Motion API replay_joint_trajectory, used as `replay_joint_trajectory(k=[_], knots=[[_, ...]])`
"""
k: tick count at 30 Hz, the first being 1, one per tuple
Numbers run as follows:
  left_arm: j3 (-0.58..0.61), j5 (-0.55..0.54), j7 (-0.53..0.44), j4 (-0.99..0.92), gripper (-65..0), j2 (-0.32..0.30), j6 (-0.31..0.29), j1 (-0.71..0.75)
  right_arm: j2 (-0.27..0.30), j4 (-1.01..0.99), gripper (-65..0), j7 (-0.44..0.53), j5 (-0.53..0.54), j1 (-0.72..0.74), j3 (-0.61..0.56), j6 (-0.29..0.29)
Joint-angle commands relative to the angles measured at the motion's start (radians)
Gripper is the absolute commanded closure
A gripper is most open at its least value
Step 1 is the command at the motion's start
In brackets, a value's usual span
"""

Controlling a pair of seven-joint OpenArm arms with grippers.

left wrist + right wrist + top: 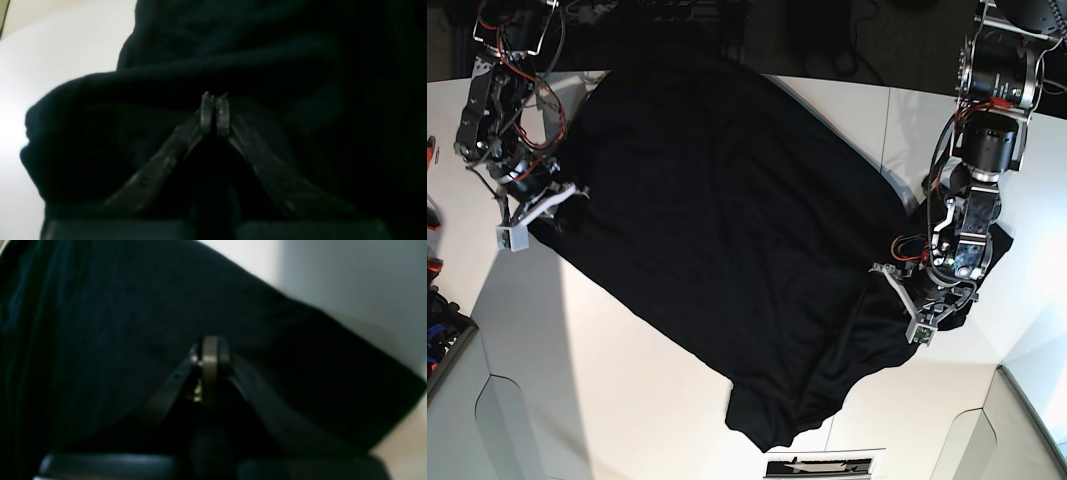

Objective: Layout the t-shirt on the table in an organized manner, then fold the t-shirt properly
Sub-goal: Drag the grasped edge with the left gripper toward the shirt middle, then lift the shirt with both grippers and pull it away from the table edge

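Note:
The black t-shirt (727, 220) lies spread across the white table (627, 380), running from the back centre toward the front, with a bunched flap at its front end. My right gripper (562, 195) is at the shirt's left edge and my left gripper (895, 283) at its right edge. In the left wrist view the left gripper (215, 100) is pressed shut with black cloth (233, 50) around it. In the right wrist view the right gripper (210, 350) is shut against black cloth (100, 323). The neckline and label are hidden.
A thin dark seam (885, 120) crosses the table at the back right. A white printed sheet (822, 465) lies at the front edge. Coloured items (435, 290) sit at the far left edge. Cables and dark gear (727, 15) line the back.

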Motion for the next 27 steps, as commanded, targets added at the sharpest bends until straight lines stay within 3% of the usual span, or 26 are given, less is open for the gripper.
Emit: replay_joint_trajectory(k=[1, 5, 12, 15, 19, 22, 27], knots=[[0.002, -0.002, 0.035, -0.014, 0.0, 0.013, -0.029, -0.026, 0.011, 0.045, 0.0, -0.001, 0.04, -0.005, 0.0, 0.008], [0.002, -0.002, 0.035, -0.055, 0.0, 0.084, -0.05, -0.075, 0.007, 0.13, 0.0, -0.043, 0.122, -0.074, 0.0, 0.008], [0.004, 0.034, 0.035, -0.082, 0.0, 0.217, -0.05, -0.1, -0.065, 0.181, 0.0, -0.059, 0.119, -0.135, 0.0, 0.008], [0.004, 0.042, 0.036, -0.084, 0.0, 0.242, -0.05, -0.1, -0.092, 0.182, 0.0, -0.061, 0.113, -0.136, 0.0, 0.008], [0.004, 0.042, 0.064, -0.083, 0.0, 0.228, -0.049, -0.103, -0.09, 0.207, 0.0, -0.048, 0.109, -0.13, 0.002, 0.008], [0.004, 0.017, 0.124, -0.049, 0.0, 0.174, -0.051, -0.105, -0.08, 0.246, 0.0, -0.002, 0.093, -0.122, 0.003, 0.008], [0.004, -0.169, 0.167, 0.088, 0.0, 0.059, -0.148, -0.105, -0.069, 0.248, 0.0, 0.003, -0.048, -0.049, 0.003, -0.013]])
